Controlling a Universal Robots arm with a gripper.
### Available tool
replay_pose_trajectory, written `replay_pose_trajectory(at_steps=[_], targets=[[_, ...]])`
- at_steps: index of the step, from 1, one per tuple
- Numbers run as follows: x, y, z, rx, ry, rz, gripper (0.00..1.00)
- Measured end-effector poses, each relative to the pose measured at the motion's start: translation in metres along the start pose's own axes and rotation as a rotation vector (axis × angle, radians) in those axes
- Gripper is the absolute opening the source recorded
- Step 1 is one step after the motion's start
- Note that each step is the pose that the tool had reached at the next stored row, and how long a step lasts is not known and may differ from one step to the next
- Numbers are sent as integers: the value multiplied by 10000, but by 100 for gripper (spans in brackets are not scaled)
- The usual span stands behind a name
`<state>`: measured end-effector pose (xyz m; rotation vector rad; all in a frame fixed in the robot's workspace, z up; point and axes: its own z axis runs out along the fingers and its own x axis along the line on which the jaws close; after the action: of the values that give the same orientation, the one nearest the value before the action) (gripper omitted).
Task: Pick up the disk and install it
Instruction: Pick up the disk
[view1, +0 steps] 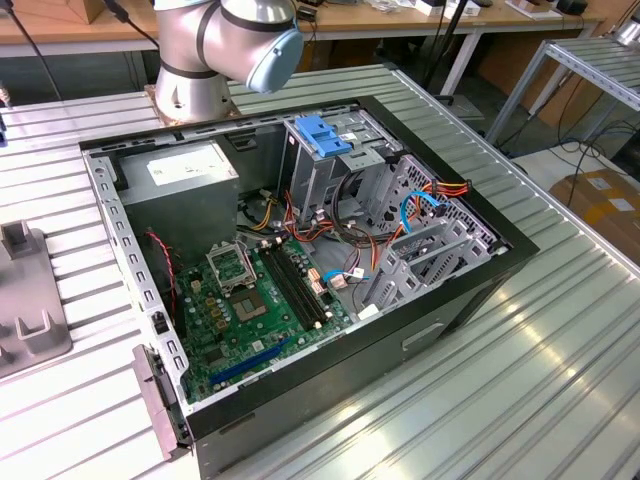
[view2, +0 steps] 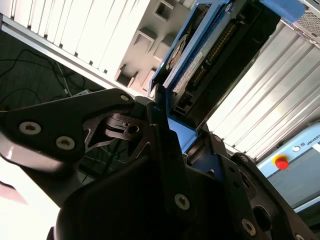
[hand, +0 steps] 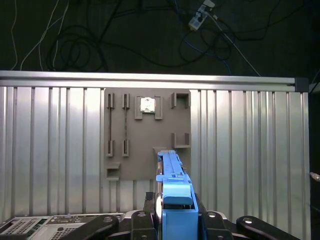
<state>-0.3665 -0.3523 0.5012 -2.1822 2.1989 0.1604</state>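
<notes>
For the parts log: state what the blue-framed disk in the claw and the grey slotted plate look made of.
Flat rectangular blue-framed disk: rails look like moulded plastic, uniform bright blue, soft sheen; body dark, likely metal, partly under a label. Grey slotted fixture plate: probably matte plastic, even grey without glints, unlike the shiny ribbed metal table.

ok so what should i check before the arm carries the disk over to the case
1. Grip on the disk: ok. The gripper is shut on its blue rail in both wrist views.
2. Disk off the grey fixture: ok. In the second wrist view it looks lifted off it.
3. Computer case open: ok. Its side is off in the exterior view.
4. Free slot in the drive cage: cannot tell.
5. Cables away from the cage: not ok. Blue and orange ones loop right beside it.
</notes>
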Motion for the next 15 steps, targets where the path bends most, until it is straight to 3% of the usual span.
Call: replay_pose_trajectory(at_steps=[15], targets=[[11,-90,-6,0,1,0,37]])
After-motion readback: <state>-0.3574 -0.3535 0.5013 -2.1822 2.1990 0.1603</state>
